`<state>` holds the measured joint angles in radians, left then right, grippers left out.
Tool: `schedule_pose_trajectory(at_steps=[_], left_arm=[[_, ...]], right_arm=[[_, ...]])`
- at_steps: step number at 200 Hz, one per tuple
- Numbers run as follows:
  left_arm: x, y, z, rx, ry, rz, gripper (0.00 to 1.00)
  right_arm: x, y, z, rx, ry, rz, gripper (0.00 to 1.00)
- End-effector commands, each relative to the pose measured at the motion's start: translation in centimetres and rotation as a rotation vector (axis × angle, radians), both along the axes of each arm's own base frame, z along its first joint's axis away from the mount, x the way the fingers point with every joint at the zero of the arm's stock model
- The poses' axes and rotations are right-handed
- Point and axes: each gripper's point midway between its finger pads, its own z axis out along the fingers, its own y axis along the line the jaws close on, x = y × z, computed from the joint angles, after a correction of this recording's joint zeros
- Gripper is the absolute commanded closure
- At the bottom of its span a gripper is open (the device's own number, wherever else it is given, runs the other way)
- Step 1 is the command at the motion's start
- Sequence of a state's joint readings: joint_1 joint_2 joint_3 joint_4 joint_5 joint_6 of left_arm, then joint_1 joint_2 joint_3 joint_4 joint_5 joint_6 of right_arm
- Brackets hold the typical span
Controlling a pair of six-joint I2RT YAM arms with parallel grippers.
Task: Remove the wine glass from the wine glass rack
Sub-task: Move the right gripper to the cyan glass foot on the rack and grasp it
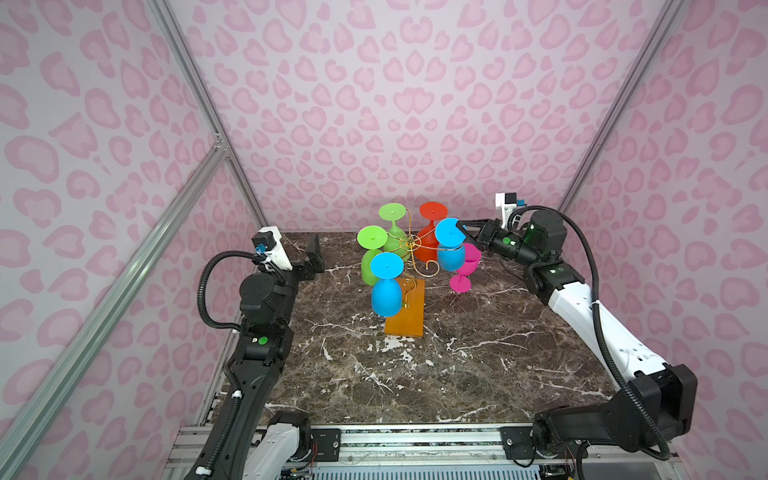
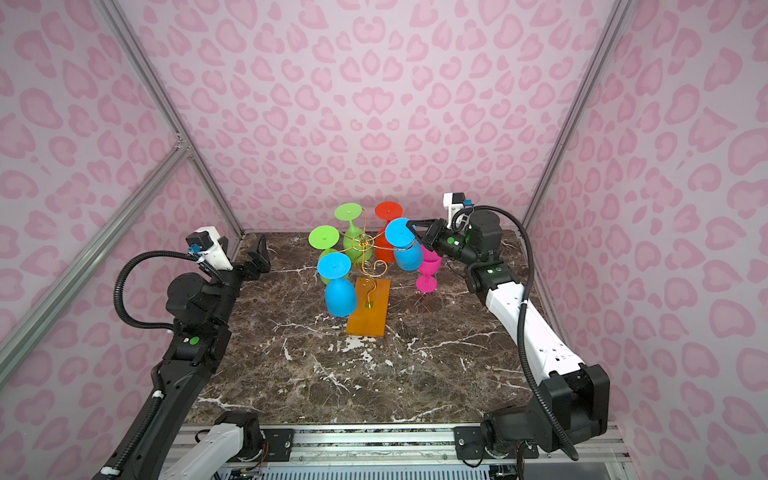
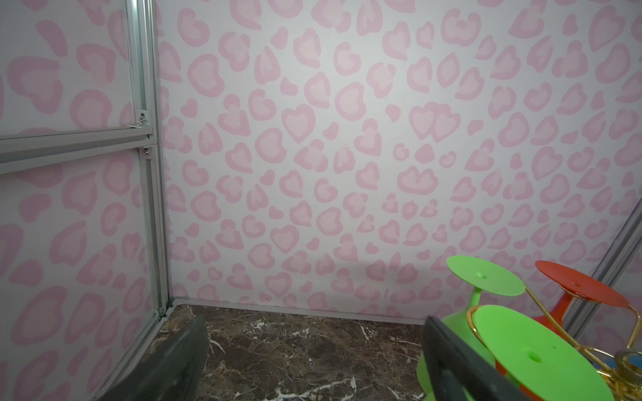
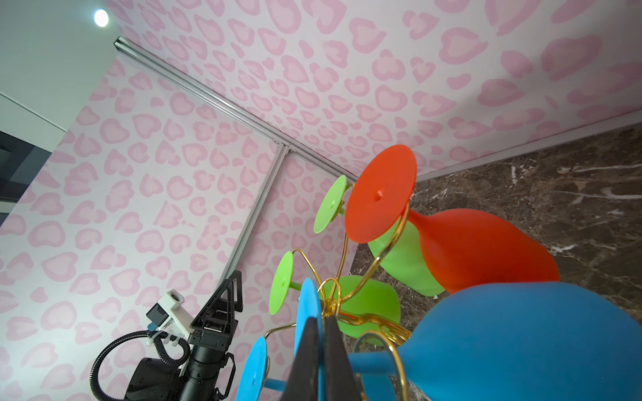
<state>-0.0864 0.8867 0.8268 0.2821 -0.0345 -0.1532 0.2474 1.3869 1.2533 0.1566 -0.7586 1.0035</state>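
Clenched right gripper pinching the foot rim of a blue wine glass, hung bowl-down on the wine glass rack; lift-off yet to come. Left gripper spread wide, empty, well aside. Pink glass standing on the table already.

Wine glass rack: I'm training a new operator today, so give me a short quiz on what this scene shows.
1. Which glass stands upright on the table, off the wine glass rack? A red, B pink, C green.
2. True or false: the left gripper is open and clear of every glass.
3. Fill in: the right gripper is shut on the foot of a hanging ___ glass.
Key: 1 B, the pink glass. 2 True. 3 Blue: the blue wine glass.
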Motion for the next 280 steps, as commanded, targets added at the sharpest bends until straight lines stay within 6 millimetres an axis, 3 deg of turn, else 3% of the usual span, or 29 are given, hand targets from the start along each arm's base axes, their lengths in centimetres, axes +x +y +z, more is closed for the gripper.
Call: schedule_pose_trajectory(at_steps=[1, 154, 280], left_arm=[[-0.2, 0.1, 0.3, 0.003, -0.017, 0.007, 0.03], [-0.2, 0.2, 0.3, 0.001, -0.015, 0.011, 0.03], [-0.2, 0.3, 0.3, -0.001, -0.015, 0.012, 0.03]], right_arm=[[-0.1, -0.2, 0.8, 0.016, -0.031, -0.006, 1.00], [-2.1, -1.0, 0.3, 0.021, -0.022, -0.009, 1.00], [-2.9, 1.7, 0.6, 0.023, -0.037, 0.036, 1.00]])
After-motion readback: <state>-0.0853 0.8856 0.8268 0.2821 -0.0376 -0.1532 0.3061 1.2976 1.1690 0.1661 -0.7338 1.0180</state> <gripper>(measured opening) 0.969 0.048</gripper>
